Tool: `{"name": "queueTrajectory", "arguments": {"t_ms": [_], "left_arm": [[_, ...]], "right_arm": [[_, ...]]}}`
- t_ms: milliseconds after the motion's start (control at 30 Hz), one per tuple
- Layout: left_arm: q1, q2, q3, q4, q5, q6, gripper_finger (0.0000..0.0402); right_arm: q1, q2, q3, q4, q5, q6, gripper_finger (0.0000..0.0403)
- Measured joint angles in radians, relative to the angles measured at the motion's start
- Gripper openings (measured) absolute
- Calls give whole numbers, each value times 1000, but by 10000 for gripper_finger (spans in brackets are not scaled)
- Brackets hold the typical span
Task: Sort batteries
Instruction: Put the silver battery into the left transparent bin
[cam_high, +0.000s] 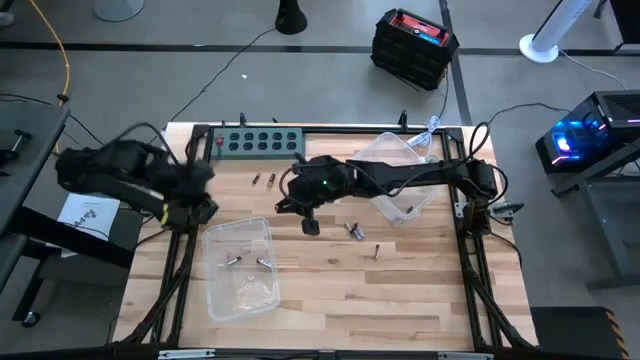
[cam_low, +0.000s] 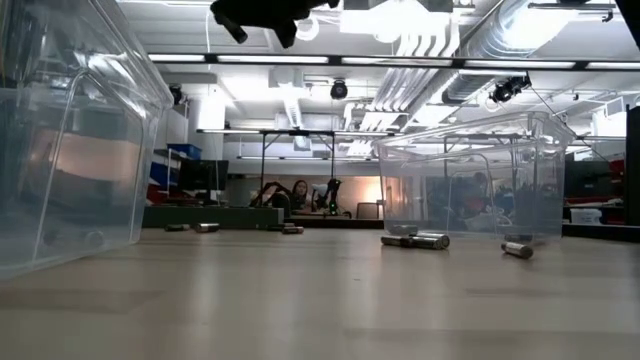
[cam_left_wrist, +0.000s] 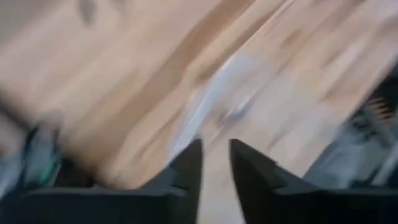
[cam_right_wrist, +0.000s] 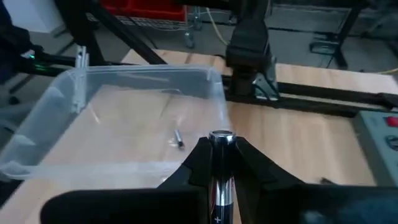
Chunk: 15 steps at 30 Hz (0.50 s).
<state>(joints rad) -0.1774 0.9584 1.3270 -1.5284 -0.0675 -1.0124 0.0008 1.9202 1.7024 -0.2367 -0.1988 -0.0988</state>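
Observation:
Several small batteries lie on the wooden table: two near the far edge (cam_high: 262, 180), a pair at mid-table (cam_high: 353, 230) and one alone (cam_high: 377, 250). Two more rest on the floor of the near-left clear bin (cam_high: 240, 268). My right gripper (cam_high: 310, 226) reaches in from the right, hangs above mid-table, and is shut on a battery (cam_right_wrist: 221, 140). My left gripper (cam_high: 200, 208) hovers by that bin's far-left corner. In its own blurred view the left gripper (cam_left_wrist: 215, 163) is open by a narrow gap and holds nothing. My right gripper pinches one battery between its two fingers (cam_right_wrist: 249, 163). The battery lies along the fingers, and its silvery end (cam_right_wrist: 221, 137) pokes out past the fingertips. The dark body (cam_right_wrist: 219, 190) runs back between them. It is lifted clear of the table; in the low view the gripper (cam_low: 262, 22) is high above the wood.
A second clear bin (cam_high: 405, 175) sits at the far right, under the right arm. A green power strip (cam_high: 250, 143) runs along the far edge. In the low view, loose batteries (cam_low: 415, 240) lie between the two bins (cam_low: 60, 150). Bare wood stretches across the near half.

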Motion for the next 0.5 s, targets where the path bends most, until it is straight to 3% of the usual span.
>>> {"name": "queueTrajectory", "arguments": {"t_ms": [100, 200, 367, 500], "left_arm": [[-102, 11, -54, -38, 27, -154, 11], [-189, 16, -104, -40, 59, -249, 9], [-319, 41, -236, -42, 245, -326, 2], [-428, 56, -326, -38, 297, -365, 1]], "right_arm": [[15, 0, 3, -12, -5, 68, 20], [33, 0, 4, -8, 20, 135, 20], [56, 0, 3, 4, 84, 232, 20], [60, 0, 3, 13, 108, 310, 20]]}}
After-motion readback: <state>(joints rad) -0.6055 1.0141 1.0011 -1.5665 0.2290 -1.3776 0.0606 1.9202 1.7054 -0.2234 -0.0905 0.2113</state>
